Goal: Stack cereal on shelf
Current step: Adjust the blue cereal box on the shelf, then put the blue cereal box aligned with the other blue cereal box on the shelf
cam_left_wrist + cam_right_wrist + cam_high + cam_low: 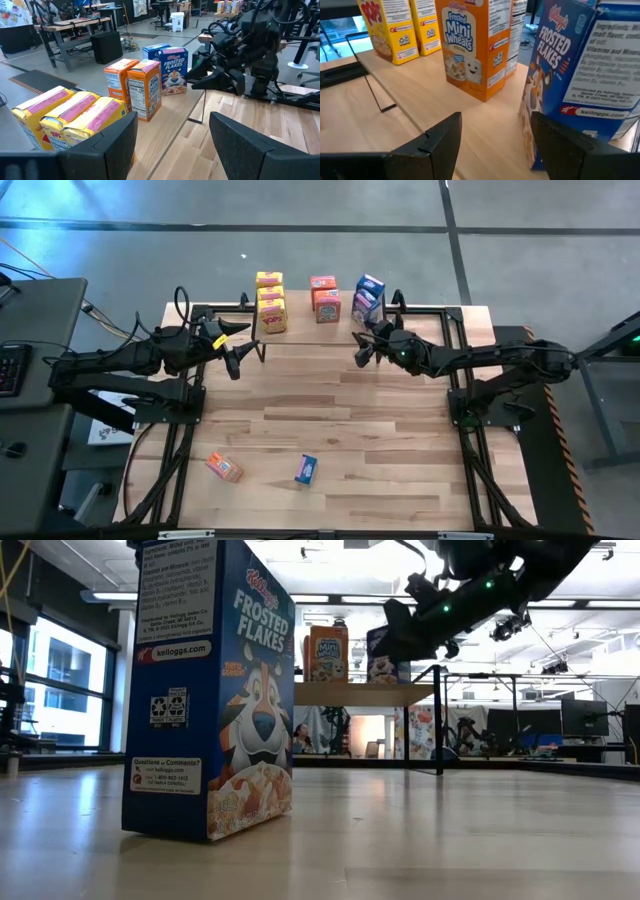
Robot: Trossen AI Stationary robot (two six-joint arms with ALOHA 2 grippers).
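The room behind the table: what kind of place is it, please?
Probably a robotics lab or workshop: workbenches stand on a bare concrete floor, with monitors and ceiling strip lights behind.

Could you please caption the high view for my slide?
Seven cereal boxes on the shelf; two remain on the table.

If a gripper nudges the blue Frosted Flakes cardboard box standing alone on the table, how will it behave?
The upright blue Frosted Flakes cardboard box stands tall on a narrow base, so a high push probably tips it. Its cardboard walls look stiff but likely light, so a low push should slide it on the smooth wooden tabletop.
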